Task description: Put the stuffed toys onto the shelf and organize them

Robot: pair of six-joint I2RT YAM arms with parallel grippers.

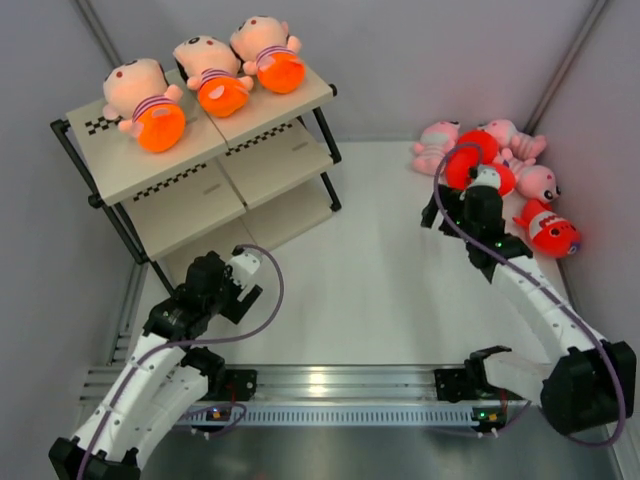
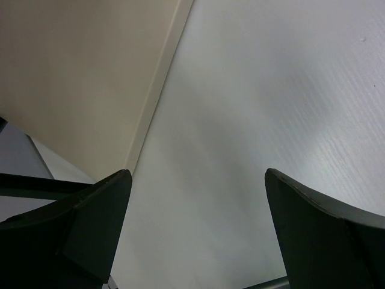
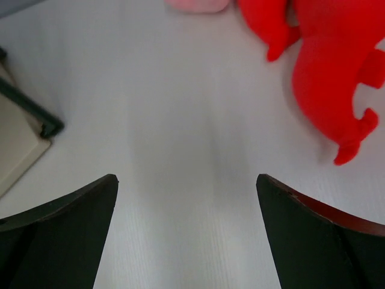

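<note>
**At 2 o'clock on the table: toy heap, both grippers spread wide**

At roughly 2 o'clock in the top view, the stuffed toys [image 1: 472, 160] sit in one heap on the white table [image 1: 370, 280], close to the right wall. There's pink striped plush [image 1: 437, 146] on the far and right sides of the heap. Red fish plush [image 1: 549, 230] is mixed in, one of them lying at the 4 o'clock end (the right arm hides part of the pile, so no exact tally from me).

The shelf [image 1: 270, 150] stands at 10 o'clock, with slanted beige boards and checkered edge strips. Three bigger peach dolls [image 1: 145, 105] with orange bottoms lie side by side on its top tier.

The right gripper [image 3: 186, 178] sits at the heap's 8 o'clock side, jaws spread wide with only table between them. In its wrist view a red fish is up at 1 o'clock and a sliver of pink at 12, both apart from the fingers. A corner of the shelf frame pokes in at 9 o'clock.

The left gripper [image 2: 197, 173] is near the shelf's front foot, around 7 o'clock in the top view. Its jaws are wide too and hold nothing. Its camera shows a beige board at 10 o'clock and plain table elsewhere.
</note>
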